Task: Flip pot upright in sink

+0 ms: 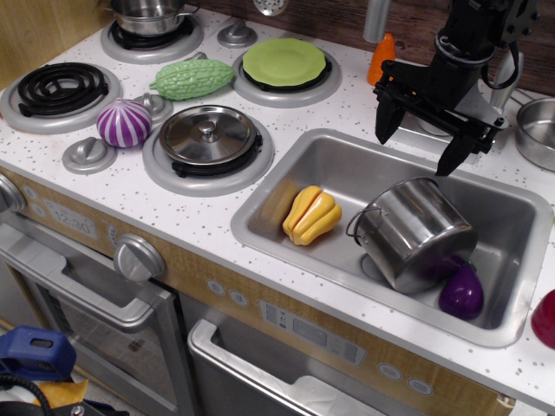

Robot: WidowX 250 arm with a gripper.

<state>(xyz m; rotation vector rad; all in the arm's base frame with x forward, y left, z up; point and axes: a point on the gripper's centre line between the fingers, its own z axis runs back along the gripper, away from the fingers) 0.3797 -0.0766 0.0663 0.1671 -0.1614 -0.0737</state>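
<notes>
Pot (418, 234) is a shiny stainless-steel cylinder, lying tilted in the right half of the sink (342, 156), its mouth turned up toward the far side and its flat base facing down toward the near side. One thin wire loop handle shows at its left side, near the rim. Its polished wall mirrors the basin and a purple toy eggplant (461, 292), which sits just beside it at the near right, touching or nearly touching. A yellow toy pepper (311, 215) lies in the left half of the sink, apart from the pot.

Above the far edge of the sink hangs the single black gripper (419, 145), its two fingers spread wide and pointing down, holding nothing, clear of the pot.

Counted on the toy counter: four stove burners to the left; one flat steel lid with a knob (207, 134) on the near one; one green plate (284, 61) on another; one small steel pan (147, 15) on the far one; one green bumpy gourd (192, 78); one purple-and-white striped onion (124, 122); one orange piece (381, 57) at the far wall.
</notes>
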